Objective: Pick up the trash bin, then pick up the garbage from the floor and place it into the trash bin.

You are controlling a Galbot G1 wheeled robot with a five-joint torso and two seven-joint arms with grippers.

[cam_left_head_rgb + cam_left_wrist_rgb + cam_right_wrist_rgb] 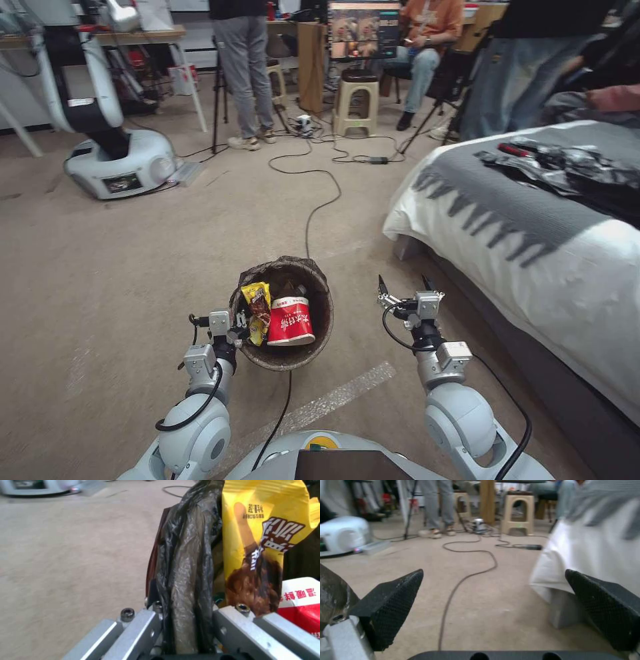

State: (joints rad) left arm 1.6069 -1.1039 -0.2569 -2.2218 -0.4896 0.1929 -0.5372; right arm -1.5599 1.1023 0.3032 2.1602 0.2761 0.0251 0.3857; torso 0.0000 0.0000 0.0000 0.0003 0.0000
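left gripper (235, 331) clamped on the near-left rim of the trash bin (313, 350), bag liner (185, 580) pinched between its jaws; yellow wrapper (257, 305) and red cup (289, 321) inside the bin, just beside that gripper; right gripper (405, 285) spread wide, holding nothing, over the carpet (100, 267) right of the bin, near the bed (533, 267)

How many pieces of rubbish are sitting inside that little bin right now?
At least 3 that I can see: a yellow snack wrapper by the rim near the left gripper, a red-and-white paper cup beside it, and a bottle behind the cup. More may be hidden underneath.
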